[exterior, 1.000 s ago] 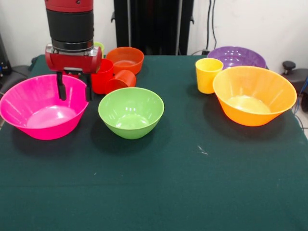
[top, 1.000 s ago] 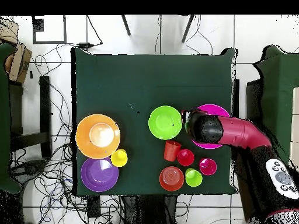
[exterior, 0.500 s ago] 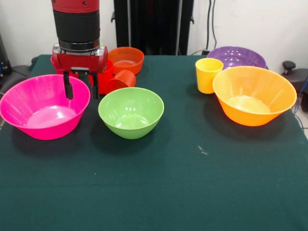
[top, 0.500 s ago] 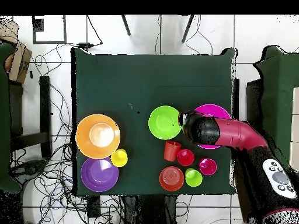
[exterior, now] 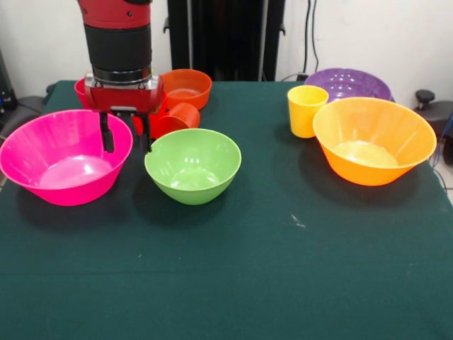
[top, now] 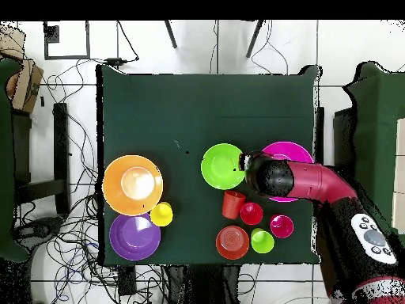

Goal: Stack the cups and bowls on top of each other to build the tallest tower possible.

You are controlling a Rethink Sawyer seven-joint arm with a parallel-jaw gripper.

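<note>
Hovering with fingers parted and empty, the end effector (exterior: 127,141) straddled the pink bowl (exterior: 49,166) rim; nothing stacked yet, green bowl (exterior: 192,165) just beside.

On the surface (exterior: 233,283) two bowls (exterior: 65,156) (exterior: 192,164) sit side by side at front-view left, cups (exterior: 177,118) and a small bowl (exterior: 185,87) behind them, while at right one cup (exterior: 306,110) stands left of two bowls (exterior: 374,140) (exterior: 348,83), one behind the other.
</note>
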